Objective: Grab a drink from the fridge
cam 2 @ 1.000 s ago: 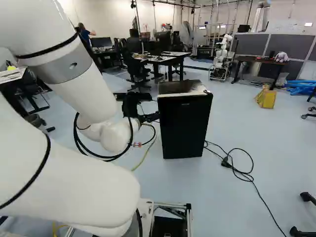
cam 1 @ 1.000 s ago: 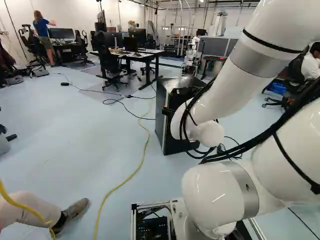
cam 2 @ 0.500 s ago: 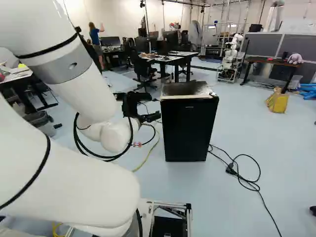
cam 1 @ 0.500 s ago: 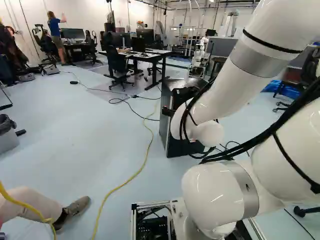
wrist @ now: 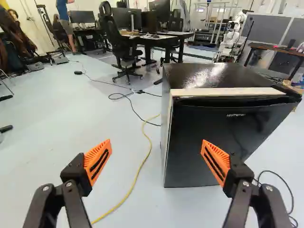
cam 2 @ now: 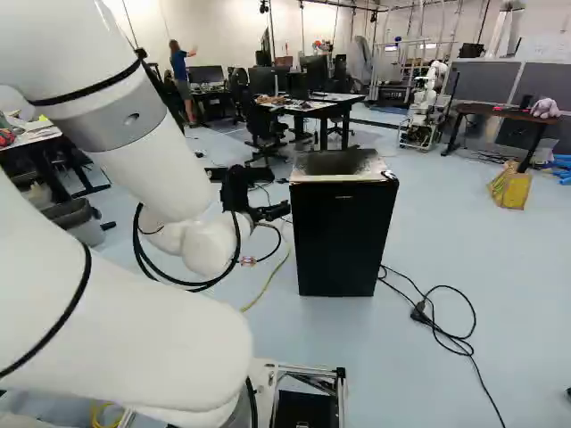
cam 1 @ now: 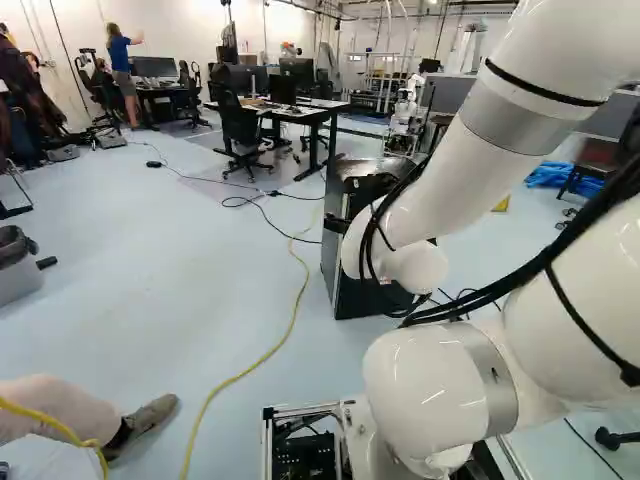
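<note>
Where the pale blue floor [cam 2: 428, 232] opens up ahead of the base, a small black fridge [cam 2: 339, 241] stands upright with its door shut, hiding whatever is inside. Its dark top is glossy and catches the ceiling light in bright patches, with a light strip [wrist: 228, 91] along the front edge. From where I'm standing, the white arm [cam 2: 156, 169] reaches out toward it, and the black gripper [cam 2: 252, 198] hangs left of the fridge in the right base view. The wrist view shows it released, its orange pads [wrist: 216, 159] spread wide, with the fridge ahead and off to one side.

A yellow cable [cam 1: 292, 325] snakes over the floor to one side of the fridge; a black cord [cam 2: 471, 349] lies in loops on the other. Near the left edge of the left base view sits a grey bin [cam 1: 18, 282], and closer in are a person's trousered leg [cam 1: 60, 405] and shoe [cam 1: 150, 420].

Farther back, a black office chair [cam 1: 240, 128] stands by a desk [wrist: 183, 34] with monitors. Another robot [wrist: 232, 35], white, stands near grey partitions [cam 2: 486, 76]. A brown table [cam 2: 500, 111] bears a pale pink bundle [cam 2: 545, 108], and a yellow bag [cam 2: 510, 189] slumps on the floor nearby.
</note>
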Tool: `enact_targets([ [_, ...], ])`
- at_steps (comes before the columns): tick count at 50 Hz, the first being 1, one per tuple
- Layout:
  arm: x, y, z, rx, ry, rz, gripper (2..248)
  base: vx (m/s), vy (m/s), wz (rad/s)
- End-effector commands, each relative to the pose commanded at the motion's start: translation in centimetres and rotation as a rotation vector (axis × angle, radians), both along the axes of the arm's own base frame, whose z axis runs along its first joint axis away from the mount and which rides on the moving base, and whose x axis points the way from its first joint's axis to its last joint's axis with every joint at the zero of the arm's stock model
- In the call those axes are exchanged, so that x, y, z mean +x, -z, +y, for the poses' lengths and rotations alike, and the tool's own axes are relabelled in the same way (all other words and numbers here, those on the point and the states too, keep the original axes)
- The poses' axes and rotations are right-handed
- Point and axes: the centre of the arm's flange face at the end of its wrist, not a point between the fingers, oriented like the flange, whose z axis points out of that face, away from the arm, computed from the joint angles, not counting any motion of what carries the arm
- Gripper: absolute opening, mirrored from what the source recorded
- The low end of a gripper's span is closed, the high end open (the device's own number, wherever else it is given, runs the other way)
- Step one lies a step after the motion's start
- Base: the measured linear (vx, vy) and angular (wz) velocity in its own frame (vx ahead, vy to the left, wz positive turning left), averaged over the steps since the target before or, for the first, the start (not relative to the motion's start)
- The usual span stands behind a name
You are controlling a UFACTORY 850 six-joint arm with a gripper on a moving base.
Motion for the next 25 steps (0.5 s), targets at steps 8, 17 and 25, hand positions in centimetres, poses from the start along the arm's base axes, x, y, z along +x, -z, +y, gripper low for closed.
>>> enact_targets([
  [8, 0.00, 0.00, 0.00, 0.000, 0.000, 0.000, 247, 0.053, -0.044, 0.004],
  [17, 0.00, 0.00, 0.00, 0.000, 0.000, 0.000, 247, 0.051, -0.043, 0.003],
  [25, 0.00, 0.00, 0.00, 0.000, 0.000, 0.000, 247, 0.036, -0.029, -0.001],
])
